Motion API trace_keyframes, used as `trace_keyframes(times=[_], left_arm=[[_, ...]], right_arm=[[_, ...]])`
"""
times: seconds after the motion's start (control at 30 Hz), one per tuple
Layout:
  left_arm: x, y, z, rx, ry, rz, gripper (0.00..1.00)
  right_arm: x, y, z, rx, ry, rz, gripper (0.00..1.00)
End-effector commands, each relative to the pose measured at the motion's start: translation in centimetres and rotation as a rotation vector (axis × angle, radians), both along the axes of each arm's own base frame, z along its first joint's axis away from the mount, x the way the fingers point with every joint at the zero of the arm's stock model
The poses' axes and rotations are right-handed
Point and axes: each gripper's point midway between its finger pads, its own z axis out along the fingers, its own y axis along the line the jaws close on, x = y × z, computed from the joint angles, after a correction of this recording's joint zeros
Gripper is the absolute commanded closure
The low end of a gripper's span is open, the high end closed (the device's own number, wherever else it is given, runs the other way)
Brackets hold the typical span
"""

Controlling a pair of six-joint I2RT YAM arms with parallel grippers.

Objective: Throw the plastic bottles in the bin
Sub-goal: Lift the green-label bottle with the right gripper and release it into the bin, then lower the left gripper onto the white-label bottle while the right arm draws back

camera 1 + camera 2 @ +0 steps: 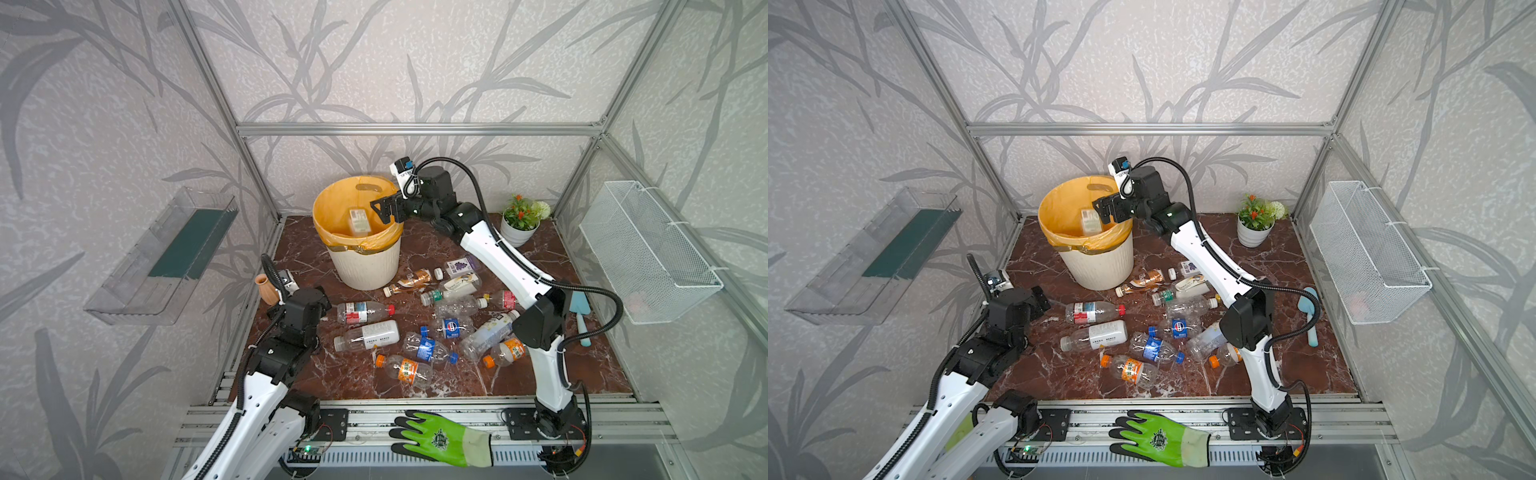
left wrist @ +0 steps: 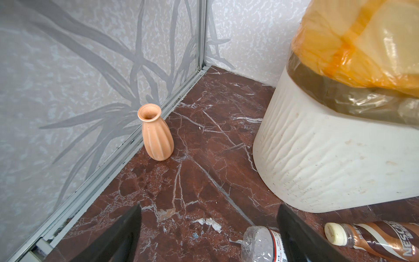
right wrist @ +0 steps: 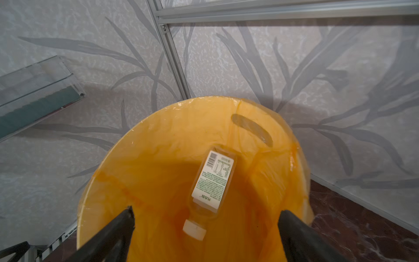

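Note:
The bin [image 1: 365, 266] [image 1: 1100, 266] stands at the back of the marble floor, cream and ribbed, with an orange-yellow liner. My right gripper [image 1: 380, 210] [image 3: 206, 213] hangs open over its mouth. A white-labelled plastic bottle [image 3: 213, 181] [image 1: 359, 220] is falling free inside the liner, cap toward the gripper. Several plastic bottles lie scattered on the floor, among them a red-labelled one [image 1: 361, 312] [image 2: 260, 245], a white-labelled one [image 1: 370, 336] and a blue-labelled one [image 1: 428, 348]. My left gripper [image 1: 324, 303] [image 2: 209, 206] is open and empty, low at the left, with the red-labelled bottle's base beside one finger.
A terracotta vase [image 2: 156, 133] stands by the left wall. A brown coffee bottle [image 2: 374, 240] lies at the bin's foot. A flower pot [image 1: 519, 224] sits at the back right, a wire basket [image 1: 648, 253] hangs on the right wall, and a green glove [image 1: 440, 436] lies on the front rail.

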Motion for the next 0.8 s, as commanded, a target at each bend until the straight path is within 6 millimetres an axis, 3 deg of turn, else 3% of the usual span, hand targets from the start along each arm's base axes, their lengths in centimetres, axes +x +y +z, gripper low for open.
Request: trace_keyframes(times=[0.0, 0.1, 0.17, 0.33, 0.53, 0.77], left_arm=[[-0.6, 0.2, 1.7, 0.041, -0.016, -0.003, 0.07], [-0.5, -0.6, 2.2, 0.068, -0.017, -0.046, 0.08], [-0.4, -1.5, 2.5, 0.097, -0.006, -0.098, 0.08], [0.3, -5.3, 2.1, 0.209, 0.073, -0.295, 0.15], [0.3, -11.0, -0.6, 0.419, 0.219, -0.547, 0.17], [-1.3, -16.1, -4.1, 0.618, 0.379, -0.813, 0.17]], right_arm=[[-3.4, -5.8, 9.9, 0.063, -0.21, -0.074, 0.01], [-4.9, -9.2, 10.6, 0.093, -0.237, -0.119, 0.01], [-5.6, -11.5, 9.6, 0.098, -0.241, -0.159, 0.01], [-6.5, -17.6, 3.2, 0.179, -0.12, -0.248, 0.01], [-8.5, -24.0, -5.2, 0.143, 0.031, -0.388, 0.01], [-11.0, -29.2, -13.4, 0.144, 0.203, -0.541, 0.01]])
